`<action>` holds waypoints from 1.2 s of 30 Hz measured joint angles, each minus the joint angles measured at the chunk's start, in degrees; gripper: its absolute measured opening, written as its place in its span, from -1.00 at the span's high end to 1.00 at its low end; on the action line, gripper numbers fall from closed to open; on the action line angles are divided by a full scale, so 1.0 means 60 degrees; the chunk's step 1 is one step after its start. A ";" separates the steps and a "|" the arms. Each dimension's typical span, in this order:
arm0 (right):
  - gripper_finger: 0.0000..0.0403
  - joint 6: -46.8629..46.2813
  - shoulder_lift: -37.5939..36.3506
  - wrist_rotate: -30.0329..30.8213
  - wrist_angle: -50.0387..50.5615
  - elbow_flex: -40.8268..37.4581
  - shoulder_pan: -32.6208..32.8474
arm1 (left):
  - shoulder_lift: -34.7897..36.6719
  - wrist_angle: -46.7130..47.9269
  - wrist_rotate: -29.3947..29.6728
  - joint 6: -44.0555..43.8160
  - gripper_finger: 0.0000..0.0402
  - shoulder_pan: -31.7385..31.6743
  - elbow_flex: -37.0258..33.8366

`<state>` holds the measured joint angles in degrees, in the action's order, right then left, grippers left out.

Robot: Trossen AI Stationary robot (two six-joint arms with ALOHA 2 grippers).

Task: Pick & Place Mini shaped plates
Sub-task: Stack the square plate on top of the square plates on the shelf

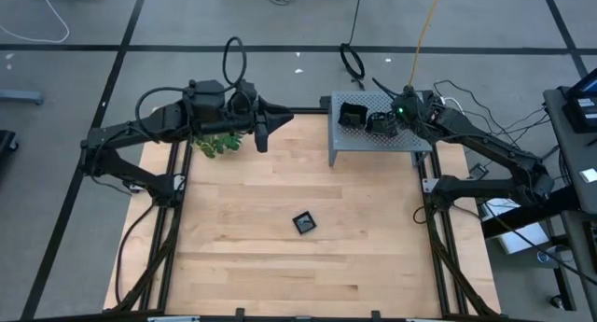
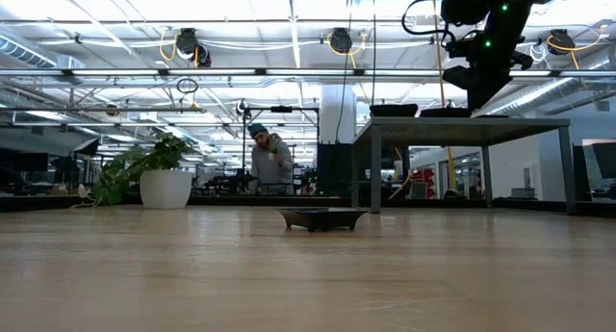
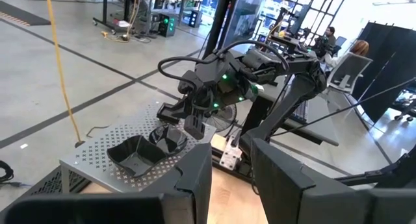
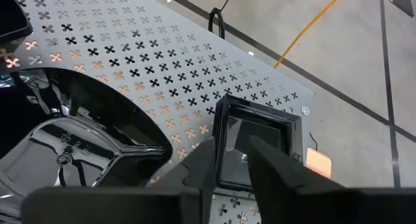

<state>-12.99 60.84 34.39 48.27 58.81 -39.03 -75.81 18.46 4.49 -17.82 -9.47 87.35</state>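
Several glossy black mini shaped plates are in view. One [image 1: 304, 222] lies flat on the wooden table. A large wavy plate [image 4: 78, 139] and a small square plate [image 4: 257, 126] rest on the grey perforated box [image 1: 373, 143] at the far right. My right gripper [image 4: 232, 146] slants down over the box, its fingers apart, with the small square plate's near rim between them. My left gripper [image 3: 232, 178] hangs partly open and level above the table's far left, over the green sprig [image 1: 219, 143], with nothing between its fingers. My right gripper has its fingers on either side of the small square plate's near rim [image 4: 227, 117], coming from above at a slant. The plate lies flat on the box top. I cannot tell whether either finger touches the rim.
The box stands on legs [image 2: 373, 168] at the table's far right corner. The sprig stands at the far left in a white pot [image 2: 166, 188]. The wooden table [image 1: 233, 266] lies bare around the single plate. A person [image 2: 269, 164] stands in the room beyond.
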 joint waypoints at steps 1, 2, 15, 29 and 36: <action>0.57 0.0011 -0.0003 -0.0003 -0.0001 0.0000 0.0004 | 0.0000 0.0025 0.0000 0.0010 0.45 0.0000 0.0000; 0.55 0.0021 -0.0026 -0.0029 -0.0009 -0.0001 0.0034 | 0.0000 0.0052 0.0000 0.0020 0.45 0.0000 0.0000; 0.60 0.1678 -0.0867 -0.2176 -0.2338 -0.0007 0.2390 | -0.0004 0.0489 0.0000 0.0471 0.45 0.0000 0.0000; 0.61 0.3150 0.0886 -0.7855 -0.3636 -0.0153 0.4717 | 0.0388 0.0851 0.0000 0.2013 0.45 -0.0022 0.0011; 0.61 0.2203 0.1826 -0.9748 -0.6283 -0.1778 0.5295 | 0.1214 0.1873 0.0007 0.2275 0.45 -0.0044 0.0015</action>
<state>0.23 71.79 -24.10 10.57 48.14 -7.26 -68.53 29.70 4.54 -4.16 -9.74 87.44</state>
